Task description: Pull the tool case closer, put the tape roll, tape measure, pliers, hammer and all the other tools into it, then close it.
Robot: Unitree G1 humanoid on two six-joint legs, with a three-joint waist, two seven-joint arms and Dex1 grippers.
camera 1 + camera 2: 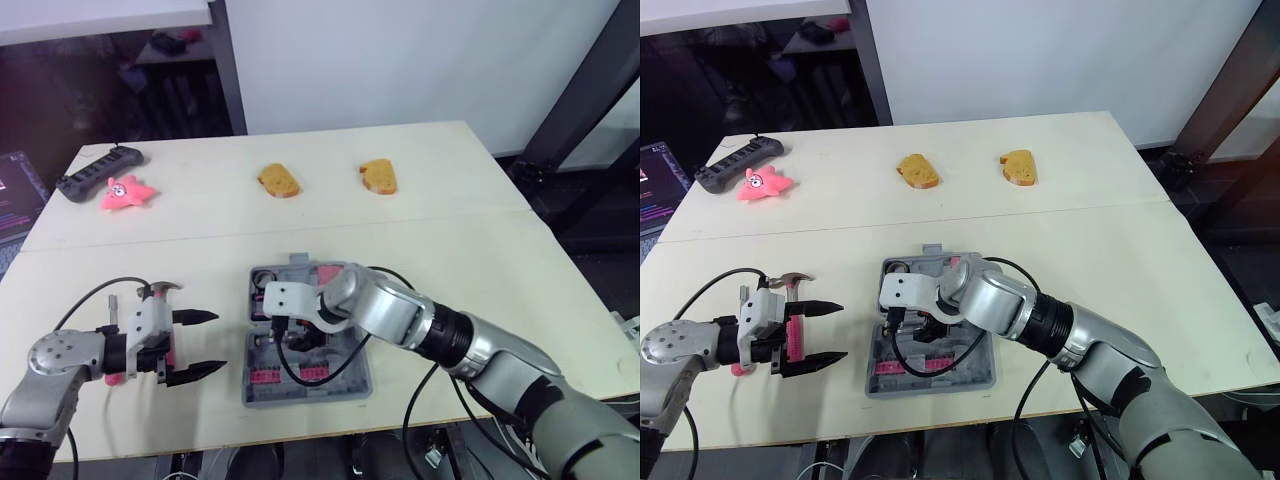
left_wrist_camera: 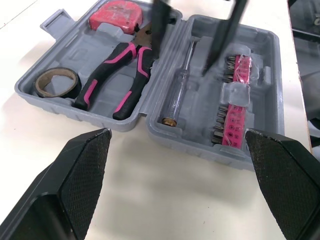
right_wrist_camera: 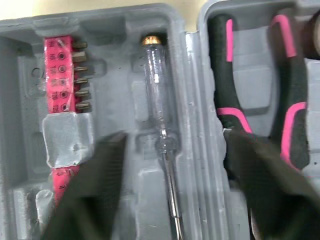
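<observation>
The grey tool case point(image 1: 352, 386) lies open near the table's front edge. One half holds a tape roll point(image 2: 56, 82), pink-handled pliers point(image 2: 117, 75) and a red tape measure point(image 2: 117, 15). The other half holds a test screwdriver point(image 3: 159, 110) and pink bit strips point(image 2: 232, 115). My right gripper point(image 1: 297, 335) hangs open just above the case, its fingers either side of the screwdriver, gripping nothing. My left gripper point(image 1: 197, 345) is open to the left of the case, pointing at it. The pink-handled hammer point(image 1: 792, 282) lies on the table under that wrist.
Two pieces of bread point(image 1: 279, 181) point(image 1: 379, 176) lie on the far half of the table. A pink star toy point(image 1: 127, 192) and a black controller point(image 1: 98, 172) sit at the far left. A laptop point(image 1: 15, 190) stands off the table's left edge.
</observation>
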